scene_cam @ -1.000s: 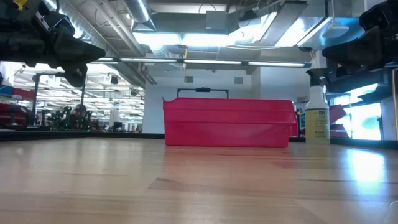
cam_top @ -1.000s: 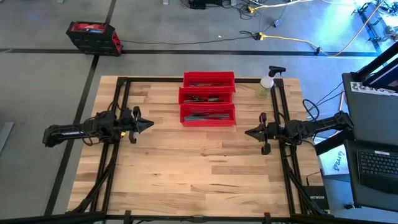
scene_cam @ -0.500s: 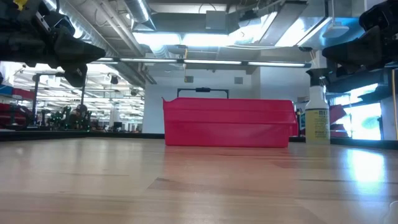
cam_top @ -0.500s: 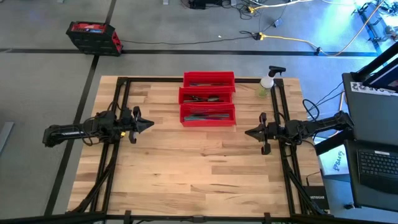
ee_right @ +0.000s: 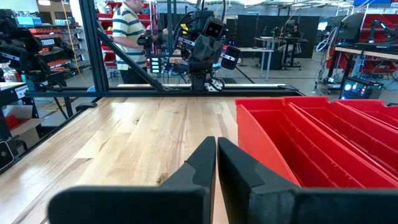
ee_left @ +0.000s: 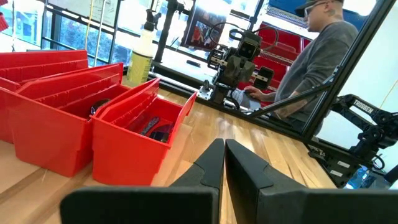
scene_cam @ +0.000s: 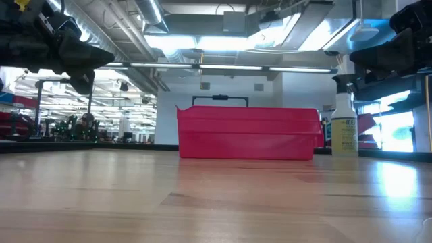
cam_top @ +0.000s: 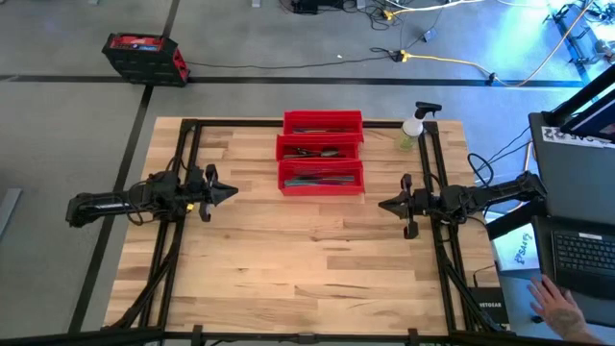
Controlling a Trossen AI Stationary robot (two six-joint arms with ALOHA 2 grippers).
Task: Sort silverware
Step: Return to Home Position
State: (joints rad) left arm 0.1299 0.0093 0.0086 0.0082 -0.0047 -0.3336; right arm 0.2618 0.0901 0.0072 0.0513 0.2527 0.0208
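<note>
Three red bins (cam_top: 321,190), grouped at upper centre of the high view, hold all the silverware (cam_top: 321,176) I can see. None lies loose on the table (cam_top: 288,269), so sorting looks finished. Left gripper (cam_top: 233,192) and right gripper (cam_top: 381,204), at mid-frame on either side, are closed and empty.

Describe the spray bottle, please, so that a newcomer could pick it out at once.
On the wooden table, three red bins sit together at the far edge. Right of them stands the spray bottle: the only upright, pale thing, with a dark trigger.
</note>
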